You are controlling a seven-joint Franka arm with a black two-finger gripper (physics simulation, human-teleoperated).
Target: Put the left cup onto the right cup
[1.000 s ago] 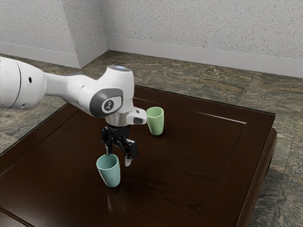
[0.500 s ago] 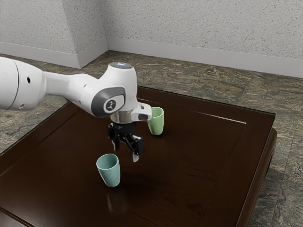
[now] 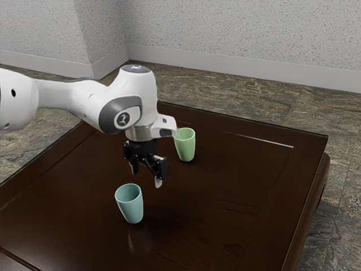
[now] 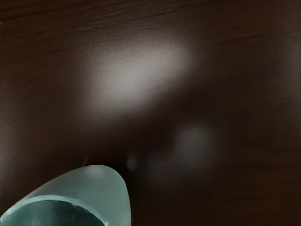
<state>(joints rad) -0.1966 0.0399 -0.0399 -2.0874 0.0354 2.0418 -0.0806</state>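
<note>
Teal cup below gripper (apart)

**Teal and Green on Dark Wood**

The teal cup is a plain, soft blue-green, darker inside its mouth. The green cup is a plain, pale mint. The table is deep brown, almost black, glossy, with faint grain and pale patches of sheen. The arm is white with a grey joint cap. The gripper is black. The floor is mottled brown and grey-green stone. The wall is speckled off-white.
</note>
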